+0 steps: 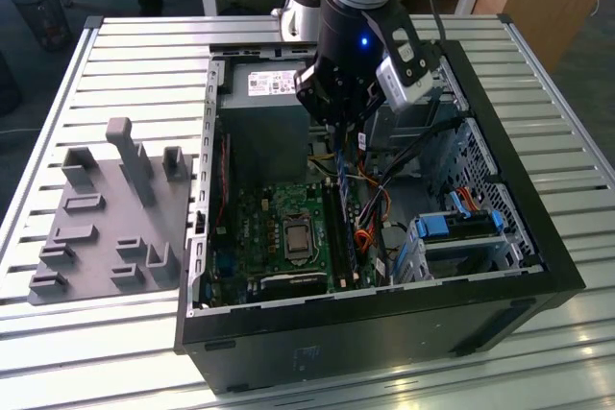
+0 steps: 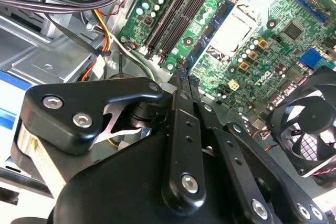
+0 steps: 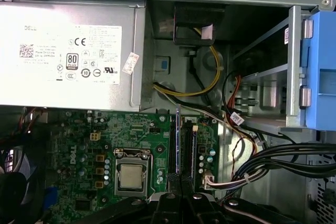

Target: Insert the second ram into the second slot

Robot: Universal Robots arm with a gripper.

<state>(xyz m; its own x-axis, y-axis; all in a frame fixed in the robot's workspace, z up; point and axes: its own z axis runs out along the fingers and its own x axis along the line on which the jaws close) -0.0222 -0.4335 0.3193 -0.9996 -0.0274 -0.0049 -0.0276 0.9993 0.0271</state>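
- Second ram (image 3: 178, 145) is pinched between the fingertips of the gripper (image 3: 181, 196), whose jaws are closed on its flat faces. That hold leaves the contact edge free to face the board, which is probably why it is gripped this way.
- Seen edge-on in the first wrist view, the second ram reads as a thin dark line. Its long axis runs straight out from the fingertips, parallel to the memory slots (image 3: 189, 150) directly beneath the gripper, so it lines up with them rather than crossing them.
- Whether its lower edge already touches a slot, I cannot tell.
- Just to one side of the gripper, beside the slots, the CPU socket (image 3: 130, 177) sits on the green motherboard (image 3: 84, 145).
- Farther out, past the far end of the stick, is the grey power supply (image 3: 68, 51).
- Well off to the gripper's other side are the cable bundle (image 3: 273, 161) and the blue drive bracket (image 3: 320, 72), away from the slot line.
- In the exterior view the arm reaches down into the open computer case (image 1: 480, 304).
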